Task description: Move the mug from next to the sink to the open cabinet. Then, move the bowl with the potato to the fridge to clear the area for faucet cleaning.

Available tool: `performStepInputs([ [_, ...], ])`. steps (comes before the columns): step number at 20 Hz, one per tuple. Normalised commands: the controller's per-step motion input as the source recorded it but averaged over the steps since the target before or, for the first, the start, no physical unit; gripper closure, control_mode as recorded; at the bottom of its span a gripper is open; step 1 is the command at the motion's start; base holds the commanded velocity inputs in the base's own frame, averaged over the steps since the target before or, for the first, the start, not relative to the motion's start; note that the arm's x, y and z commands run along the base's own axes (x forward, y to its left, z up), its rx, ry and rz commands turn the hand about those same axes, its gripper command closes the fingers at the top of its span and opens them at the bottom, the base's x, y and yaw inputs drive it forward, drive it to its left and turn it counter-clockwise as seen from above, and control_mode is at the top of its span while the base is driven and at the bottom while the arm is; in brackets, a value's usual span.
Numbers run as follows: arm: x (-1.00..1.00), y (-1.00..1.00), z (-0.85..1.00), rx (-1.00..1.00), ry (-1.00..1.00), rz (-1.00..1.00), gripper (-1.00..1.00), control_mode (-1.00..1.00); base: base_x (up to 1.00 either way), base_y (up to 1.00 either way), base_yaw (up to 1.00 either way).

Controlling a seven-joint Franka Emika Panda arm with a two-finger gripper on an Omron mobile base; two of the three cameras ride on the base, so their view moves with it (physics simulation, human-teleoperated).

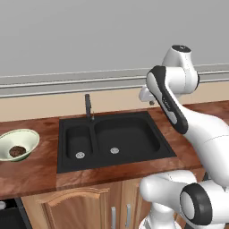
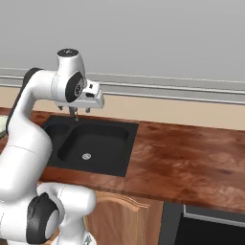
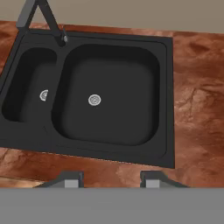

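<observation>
My jaws hang above the black sink, fingers apart with a clear gap, nothing held between them. Below them sits the larger basin, holding just its round silver drain; the small basin beside it likewise. Faucet stands upright at the back rim, between the basins. Bowl rests on the wooden surface left of the sink, well apart from my jaws, with the potato inside it.

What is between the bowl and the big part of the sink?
In the left base view, bare wooden counter, then the sink's small basin lie between the bowl and the larger basin.
</observation>
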Motion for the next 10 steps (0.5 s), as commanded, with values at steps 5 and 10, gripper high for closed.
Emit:
performStepInputs([
  [5,0.0,0.07,0.0,-0.01,0.0,0.0,-1.0,-1.0,0.0,0.0,0.0],
  [10,-0.18,0.01,-0.04,0.03,0.0,0.0,-1.0,-1.0,0.0,0.0,0.0],
])
